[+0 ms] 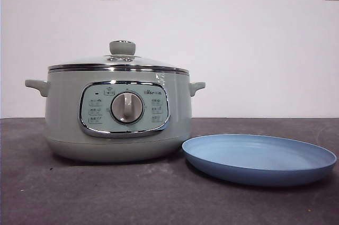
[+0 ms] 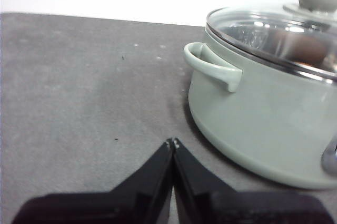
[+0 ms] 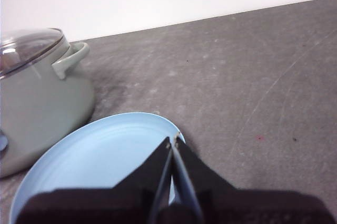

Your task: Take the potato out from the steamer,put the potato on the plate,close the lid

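- Presently the left end effector is closed on nothing, low over the table near the steamer.
- Right end effector, closed and empty, hangs short of the plate.
- Lid sits on the steamer; potato shows brown through the glass.

Dark grey table — bearing steamer beside left gripper, plate ahead of right gripper.
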{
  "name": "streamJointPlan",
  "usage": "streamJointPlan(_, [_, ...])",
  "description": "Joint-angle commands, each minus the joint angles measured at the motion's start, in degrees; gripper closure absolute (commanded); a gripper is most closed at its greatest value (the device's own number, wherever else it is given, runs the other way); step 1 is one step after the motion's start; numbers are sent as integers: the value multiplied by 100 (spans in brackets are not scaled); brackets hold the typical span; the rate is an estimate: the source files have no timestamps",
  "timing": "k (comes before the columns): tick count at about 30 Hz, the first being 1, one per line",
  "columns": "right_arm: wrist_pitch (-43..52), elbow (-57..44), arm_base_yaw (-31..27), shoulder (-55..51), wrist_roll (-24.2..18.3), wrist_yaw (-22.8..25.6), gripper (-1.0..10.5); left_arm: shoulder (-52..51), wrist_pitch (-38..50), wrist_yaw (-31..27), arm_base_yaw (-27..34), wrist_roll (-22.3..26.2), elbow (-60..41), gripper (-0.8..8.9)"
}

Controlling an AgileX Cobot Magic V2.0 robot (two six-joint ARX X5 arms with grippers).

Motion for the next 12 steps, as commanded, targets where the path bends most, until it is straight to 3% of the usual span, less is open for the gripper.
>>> streamJointPlan(1, [11, -59, 4, -17, 433, -31, 947, -15, 7, 28, 13, -649, -81, 818])
streamJointPlan(7, [28, 208, 4, -11, 1552, -50, 958, -15, -28, 780, 13, -1268, 146, 822])
streamJointPlan(12, [20, 704, 9, 175, 1648, -282, 959, 15, -525, 898, 13, -1298, 741, 822])
